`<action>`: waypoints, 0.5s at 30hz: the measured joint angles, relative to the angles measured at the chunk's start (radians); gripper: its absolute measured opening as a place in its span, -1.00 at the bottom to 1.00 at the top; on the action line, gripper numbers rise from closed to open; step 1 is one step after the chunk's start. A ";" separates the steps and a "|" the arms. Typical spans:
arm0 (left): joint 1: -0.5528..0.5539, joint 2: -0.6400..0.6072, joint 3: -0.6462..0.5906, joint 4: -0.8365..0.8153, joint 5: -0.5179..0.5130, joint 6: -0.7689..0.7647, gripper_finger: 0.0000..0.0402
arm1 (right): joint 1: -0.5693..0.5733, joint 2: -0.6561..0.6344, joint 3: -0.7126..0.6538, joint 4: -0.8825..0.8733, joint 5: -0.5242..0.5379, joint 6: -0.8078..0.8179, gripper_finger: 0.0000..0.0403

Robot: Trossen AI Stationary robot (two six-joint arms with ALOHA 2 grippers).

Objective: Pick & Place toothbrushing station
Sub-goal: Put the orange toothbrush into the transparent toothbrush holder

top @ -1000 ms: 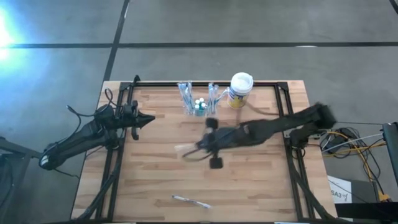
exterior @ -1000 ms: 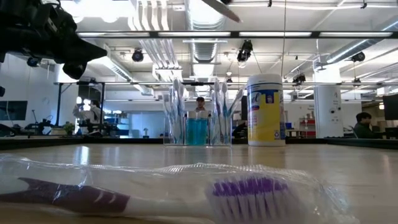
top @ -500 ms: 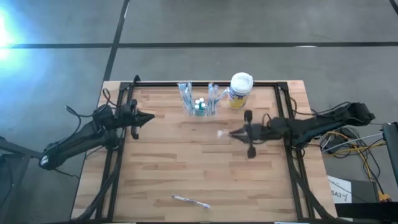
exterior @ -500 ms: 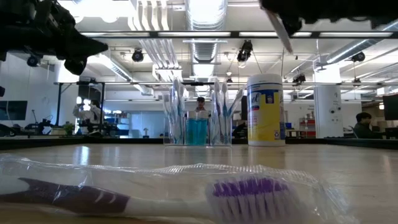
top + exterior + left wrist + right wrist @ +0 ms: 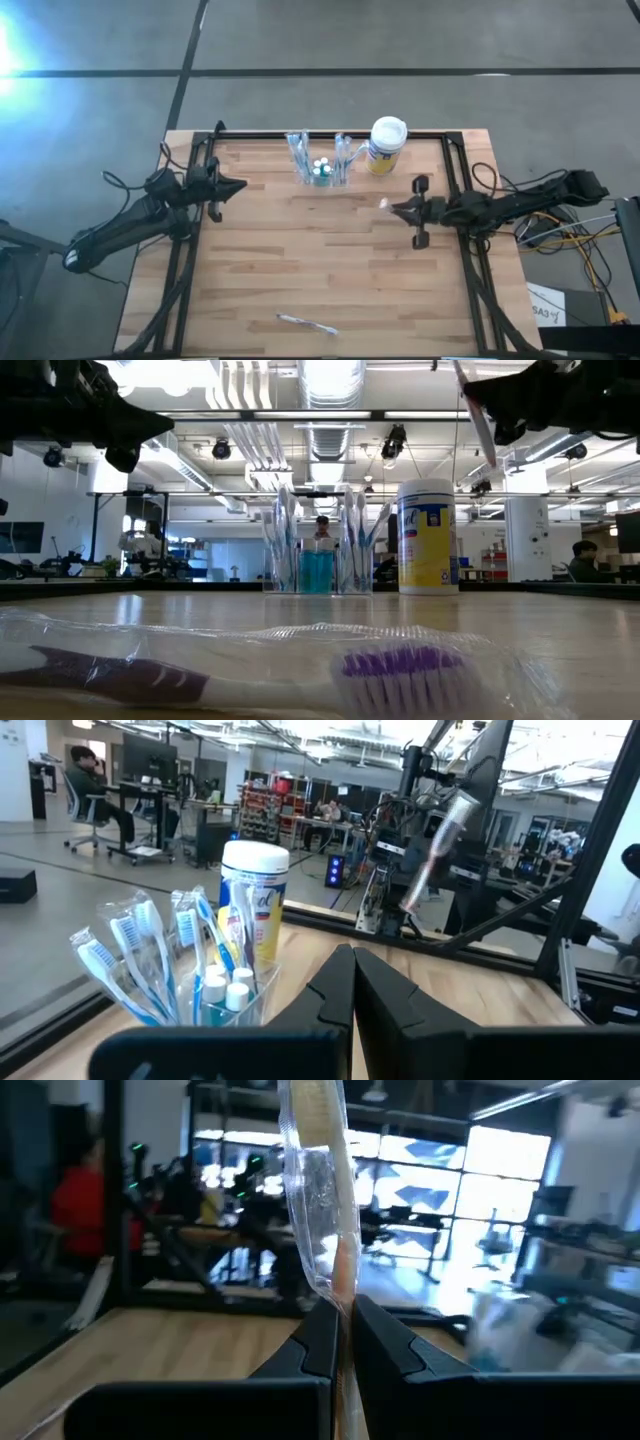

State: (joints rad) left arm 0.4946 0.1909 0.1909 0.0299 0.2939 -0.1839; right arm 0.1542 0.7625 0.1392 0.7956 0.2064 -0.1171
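Observation:
The toothbrushing station point(image 5: 322, 166) is a clear holder with several wrapped toothbrushes, standing on its base at the table's far edge; it also shows in the low view point(image 5: 318, 545) and the left wrist view point(image 5: 190, 975). My right gripper point(image 5: 393, 209) is at the table's right, above it, shut on a clear-wrapped toothbrush point(image 5: 318, 1190). My left gripper point(image 5: 240, 186) is shut and empty at the table's left. Another wrapped toothbrush with purple bristles point(image 5: 300, 670) lies flat near the table's near edge point(image 5: 307, 323). My right gripper pinches the wrapped toothbrush's handle point(image 5: 342, 1308) between its two fingers, through the clear wrapper. The fingers lie level, pointing toward the table's left, across the brush. The brush is lifted clear of the table and stands slanted, most of it above the fingers point(image 5: 478, 415).
A white-lidded canister with a yellow label point(image 5: 386, 144) stands just right of the station point(image 5: 428, 535). Black frame rails run along the table's far point(image 5: 270, 135), left and right sides. Bare wood lies between the arms.
My right gripper, still shut on the wrapped toothbrush, has gone from the table's middle toward its right edge and a little toward the far edge, carrying the brush clear of the table.

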 joint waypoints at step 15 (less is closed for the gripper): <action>0.000 0.001 0.000 0.031 0.000 -0.002 -0.96 | 0.000 -0.413 -0.052 -0.327 0.005 -0.052 -0.94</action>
State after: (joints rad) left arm 0.4946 0.1919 0.1909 0.0610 0.2937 -0.1856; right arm 0.1540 0.3495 0.0868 0.4689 0.2113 -0.1692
